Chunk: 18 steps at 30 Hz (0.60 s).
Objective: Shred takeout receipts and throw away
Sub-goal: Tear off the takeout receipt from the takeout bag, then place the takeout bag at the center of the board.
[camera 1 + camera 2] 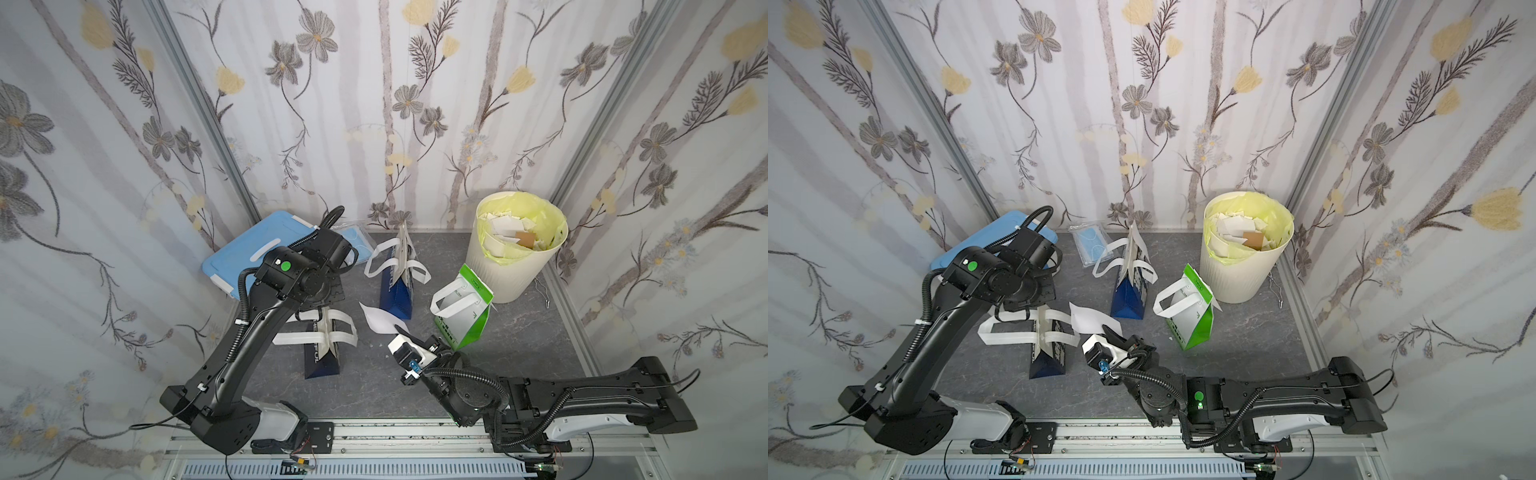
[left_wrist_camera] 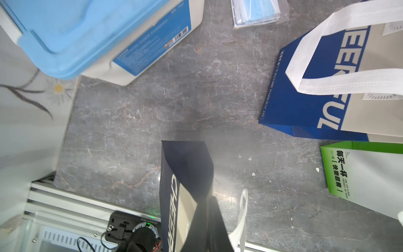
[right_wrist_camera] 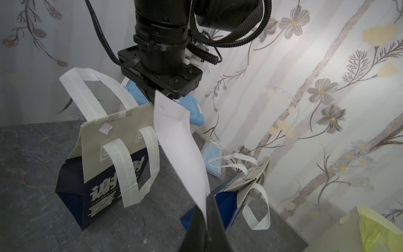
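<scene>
The right gripper has its black fingers pressed together on one end of a thin white rectangular paper receipt. The slip reaches away from the fingertips, clear of the grey marbled tabletop. It hangs between the nearer dark blue paper bag and the farther dark blue paper bag, and its free end is near the left gripper. That gripper's fingers are closed above the nearer bag. Whether they pinch its top edge cannot be told.
</scene>
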Tool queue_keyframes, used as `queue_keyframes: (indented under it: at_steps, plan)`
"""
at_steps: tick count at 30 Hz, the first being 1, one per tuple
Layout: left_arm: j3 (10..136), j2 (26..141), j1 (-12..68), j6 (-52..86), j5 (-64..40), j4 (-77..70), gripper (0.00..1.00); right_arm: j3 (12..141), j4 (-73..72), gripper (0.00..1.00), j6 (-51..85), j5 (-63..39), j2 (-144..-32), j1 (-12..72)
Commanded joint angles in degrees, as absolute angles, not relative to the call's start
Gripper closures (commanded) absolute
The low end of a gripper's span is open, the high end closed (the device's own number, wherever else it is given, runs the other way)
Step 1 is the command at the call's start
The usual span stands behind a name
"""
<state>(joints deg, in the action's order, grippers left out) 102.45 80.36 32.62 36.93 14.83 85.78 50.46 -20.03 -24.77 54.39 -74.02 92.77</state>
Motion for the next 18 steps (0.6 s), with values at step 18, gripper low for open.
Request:
queue_keyframes:
  at_steps: [18]
  plan:
    - [123.79, 103.01, 25.11, 17.71, 9.43, 80.18, 1.00, 51.33, -0.15, 1.00, -9.15, 61.05, -66.02, 92.39]
